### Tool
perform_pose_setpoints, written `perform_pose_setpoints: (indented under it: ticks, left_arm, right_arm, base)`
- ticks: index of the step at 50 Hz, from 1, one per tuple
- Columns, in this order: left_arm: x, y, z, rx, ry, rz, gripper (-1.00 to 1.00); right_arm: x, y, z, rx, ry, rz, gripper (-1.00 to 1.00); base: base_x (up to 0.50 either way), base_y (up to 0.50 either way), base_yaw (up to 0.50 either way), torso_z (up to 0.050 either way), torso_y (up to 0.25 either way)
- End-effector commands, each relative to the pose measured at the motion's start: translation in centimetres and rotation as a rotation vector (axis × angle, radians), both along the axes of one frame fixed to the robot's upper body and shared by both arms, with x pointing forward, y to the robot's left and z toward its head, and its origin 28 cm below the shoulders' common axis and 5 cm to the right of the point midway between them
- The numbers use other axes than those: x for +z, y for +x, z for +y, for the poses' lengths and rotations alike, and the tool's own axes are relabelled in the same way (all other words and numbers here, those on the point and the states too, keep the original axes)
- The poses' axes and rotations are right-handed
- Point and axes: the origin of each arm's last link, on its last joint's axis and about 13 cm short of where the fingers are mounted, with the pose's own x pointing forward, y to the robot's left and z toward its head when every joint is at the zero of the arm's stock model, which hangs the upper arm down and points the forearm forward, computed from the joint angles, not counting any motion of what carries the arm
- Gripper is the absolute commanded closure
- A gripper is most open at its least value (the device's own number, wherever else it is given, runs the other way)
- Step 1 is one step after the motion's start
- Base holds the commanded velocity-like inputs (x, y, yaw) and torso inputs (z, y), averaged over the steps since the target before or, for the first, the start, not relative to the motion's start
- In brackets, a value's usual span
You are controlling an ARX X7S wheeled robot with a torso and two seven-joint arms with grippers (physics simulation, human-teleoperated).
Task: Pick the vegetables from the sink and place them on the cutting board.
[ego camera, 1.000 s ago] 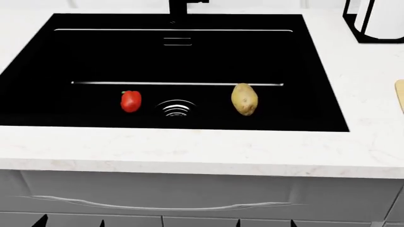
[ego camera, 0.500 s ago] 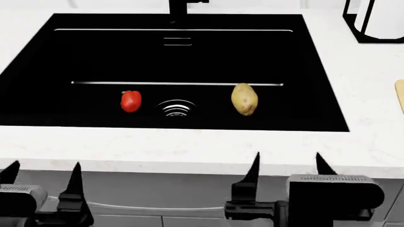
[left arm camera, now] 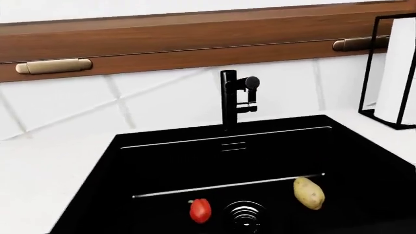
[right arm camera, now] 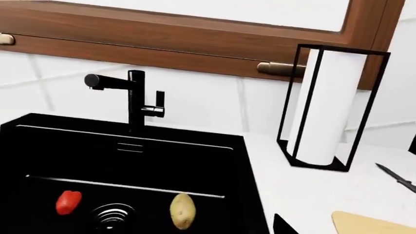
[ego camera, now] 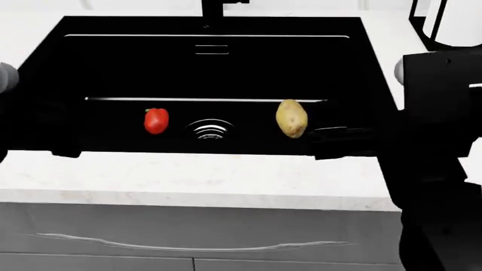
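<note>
The red bell pepper (ego camera: 156,121) and the speckled potato (ego camera: 292,118) lie on the floor of the black sink (ego camera: 226,62), on either side of the chrome drain (ego camera: 209,129). My left arm (ego camera: 30,113) hangs over the sink's left end, its fingers lost against the black. My right arm (ego camera: 441,141) stands over the sink's right rim, right of the potato. One right fingertip (right arm camera: 283,226) shows far off centre, with nothing in the jaws. A corner of the tan cutting board (right arm camera: 373,225) lies on the counter to the right; the arm hides it in the head view.
A black faucet (right arm camera: 134,97) stands behind the sink. To the right of the sink stands a paper towel roll in a black frame (right arm camera: 328,107). A slim dark blade-like object (right arm camera: 395,177) lies on the white counter (ego camera: 226,180) near the board.
Both arms have risen from below the counter's front edge to over the sink's two ends. The pepper and potato have not moved.
</note>
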Motion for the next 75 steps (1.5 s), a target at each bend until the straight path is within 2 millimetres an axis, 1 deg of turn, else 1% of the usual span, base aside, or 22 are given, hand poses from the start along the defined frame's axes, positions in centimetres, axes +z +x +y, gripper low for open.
perform_pose_setpoints:
  ticks: [1,5,11,15,21,24,36,41,52,54,62,66,73,74,75]
  left_arm:
    - [2.0,1.3,1.2,0.041,0.043,0.065,-1.00]
    - [2.2,1.3,1.2,0.040,0.044,0.070,-1.00]
    - [0.9,1.3,1.2,0.031,0.043,0.101,-1.00]
    - [0.8,1.2,1.5,0.034,0.047,0.109,-1.00]
    - [0.6,1.4,1.4,0.035,0.049,0.112,-1.00]
    - [0.3,1.4,1.8,0.036,0.047,0.123,-1.00]
    - [0.1,1.4,2.2,0.048,0.051,0.126,-1.00]
    - [0.0,1.5,2.0,0.044,0.049,0.127,-1.00]
    - [-0.3,0.9,2.6,0.048,0.051,0.132,-1.00]
    - [-0.5,1.0,2.2,0.045,0.051,0.134,-1.00]
    - [-0.4,0.8,2.2,0.038,0.055,0.135,-1.00]
    - [-0.4,0.6,2.2,0.033,0.057,0.136,-1.00]
    - [-0.7,0.7,2.0,0.034,0.059,0.144,-1.00]
    - [-0.9,0.7,2.0,0.032,0.058,0.149,-1.00]
    - [-1.0,0.6,2.1,0.031,0.055,0.153,-1.00]
  right_arm:
    - [0.9,0.5,-1.2,-0.002,-0.018,0.081,-1.00]
    - [1.0,0.6,-1.2,0.004,-0.018,0.076,-1.00]
    - [0.8,0.3,-1.3,0.013,-0.027,0.085,-1.00]
    - [0.8,0.4,-1.4,0.011,-0.032,0.092,-1.00]
    - [0.9,0.4,-1.3,0.016,-0.042,0.095,-1.00]
    - [0.6,0.4,-1.3,0.016,-0.045,0.103,-1.00]
    - [0.5,0.1,-1.4,0.014,-0.055,0.115,-1.00]
    - [0.6,-0.1,-1.5,0.007,-0.065,0.117,-1.00]
    - [0.3,-0.4,-1.4,0.012,-0.073,0.124,-1.00]
    - [0.3,-0.6,-1.4,0.013,-0.076,0.124,-1.00]
    - [0.3,-1.1,-1.2,0.027,-0.082,0.132,-1.00]
    - [0.5,-1.4,-0.9,0.045,-0.085,0.128,-1.00]
    - [0.2,-1.4,-0.9,0.061,-0.091,0.135,-1.00]
    - [0.2,-1.5,-0.8,0.074,-0.058,0.176,-1.00]
    - [0.0,-1.7,-0.6,0.070,-0.073,0.211,-1.00]
  base:
    - [0.00,0.00,0.00,0.000,0.000]
    - [0.10,0.00,0.00,0.000,0.000]
    - [0.42,0.00,0.00,0.000,0.000]
    - [0.50,0.00,0.00,0.000,0.000]
    - [0.50,0.00,0.00,0.000,0.000]
    - [0.50,0.00,0.00,0.000,0.000]
    - [0.50,0.00,0.00,0.000,0.000]
    - [0.50,0.00,0.00,0.000,0.003]
    - [0.50,0.00,0.00,0.000,0.001]
    - [0.50,0.00,0.00,0.000,0.000]
    - [0.50,0.00,0.00,0.000,0.001]
    - [0.19,0.00,0.00,0.000,0.000]
    - [0.10,0.00,0.00,0.000,0.001]
    - [0.00,0.00,0.00,0.000,0.000]
    - [0.00,0.00,0.00,0.000,0.000]
